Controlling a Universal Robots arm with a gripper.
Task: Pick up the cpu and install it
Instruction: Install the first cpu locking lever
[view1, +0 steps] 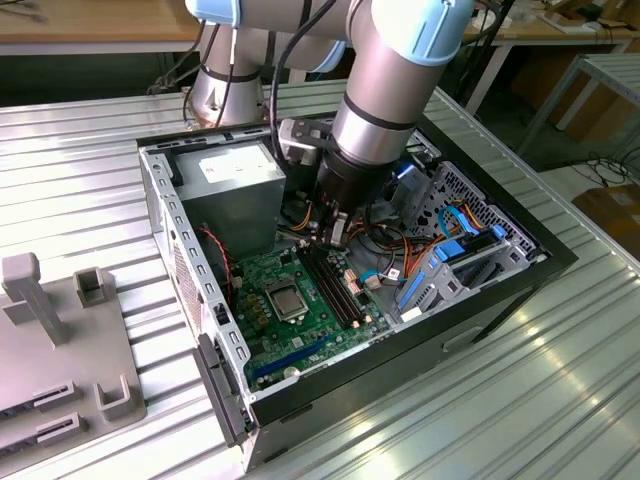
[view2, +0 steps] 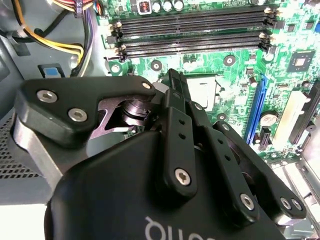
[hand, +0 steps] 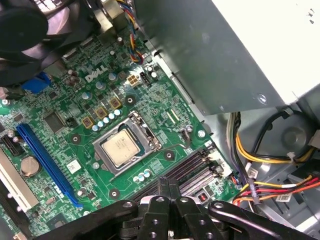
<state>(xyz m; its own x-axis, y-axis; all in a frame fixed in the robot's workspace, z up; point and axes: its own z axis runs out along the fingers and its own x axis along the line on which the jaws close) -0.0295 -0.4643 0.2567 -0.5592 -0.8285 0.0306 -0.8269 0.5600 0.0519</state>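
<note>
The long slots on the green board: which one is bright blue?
The blue slot running along the motherboard beside the round coin battery. The memory slots near the gripper are black.

The cpu (hand: 121, 148) sits in the socket (hand: 126, 145) on the motherboard (hand: 165, 120).

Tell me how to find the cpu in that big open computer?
Look inside the open computer case for the green motherboard. Near its middle sits a square metal-framed socket, and the cpu lies flat inside it, beside the long black memory slots. It is the one plain silver-grey square there, smooth and shiny, unlike the dark chips and little round parts around it.
</note>
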